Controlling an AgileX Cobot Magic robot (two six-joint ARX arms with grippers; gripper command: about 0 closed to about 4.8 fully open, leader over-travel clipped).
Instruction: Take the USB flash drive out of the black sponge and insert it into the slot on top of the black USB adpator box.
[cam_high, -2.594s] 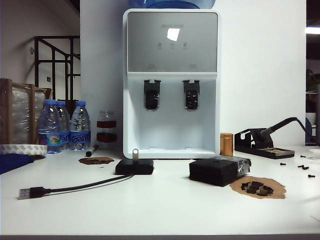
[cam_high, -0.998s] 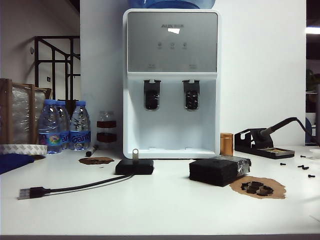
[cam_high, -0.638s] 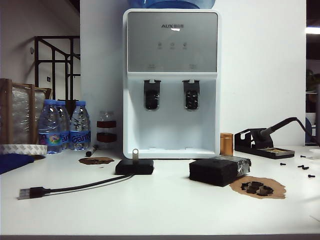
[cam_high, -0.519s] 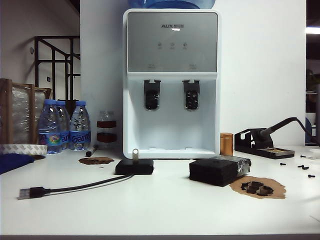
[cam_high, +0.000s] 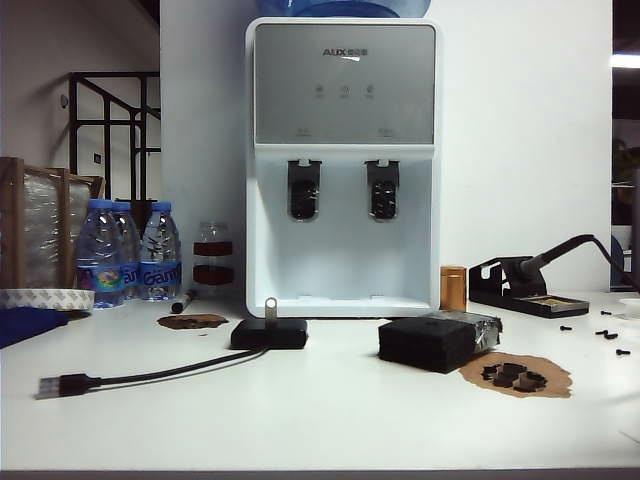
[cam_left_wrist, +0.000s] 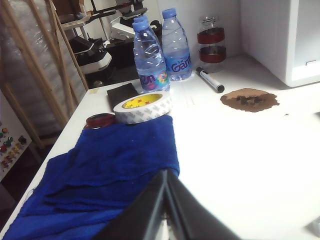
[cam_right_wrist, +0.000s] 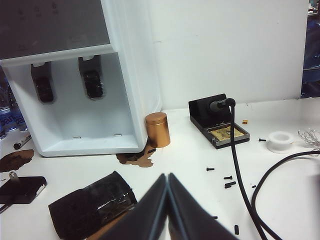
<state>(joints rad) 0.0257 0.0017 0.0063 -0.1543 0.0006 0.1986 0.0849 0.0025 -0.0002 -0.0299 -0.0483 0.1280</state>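
The slim silver USB flash drive (cam_high: 270, 307) stands upright, loop end up, on top of the flat black USB adpator box (cam_high: 269, 333); the slot under it is hidden. The right wrist view also shows the drive (cam_right_wrist: 12, 176) on the box (cam_right_wrist: 20, 189). The black sponge (cam_high: 435, 340), partly wrapped in glossy tape, lies to the right of the box with nothing sticking out of it; from the right wrist it appears as a dark block (cam_right_wrist: 92, 205). Neither arm shows in the exterior view. My left gripper (cam_left_wrist: 166, 171) is shut and empty over a blue cloth. My right gripper (cam_right_wrist: 167, 175) is shut and empty, close to the sponge.
A white water dispenser (cam_high: 343, 160) stands behind the box. Water bottles (cam_high: 120, 252), a tape roll (cam_left_wrist: 142, 106) and a blue cloth (cam_left_wrist: 105, 170) are at the left. A copper can (cam_high: 453, 288), soldering stand (cam_high: 525, 285), foam scraps (cam_high: 515, 376) and loose screws are at the right. The box's cable ends in a plug (cam_high: 60, 384).
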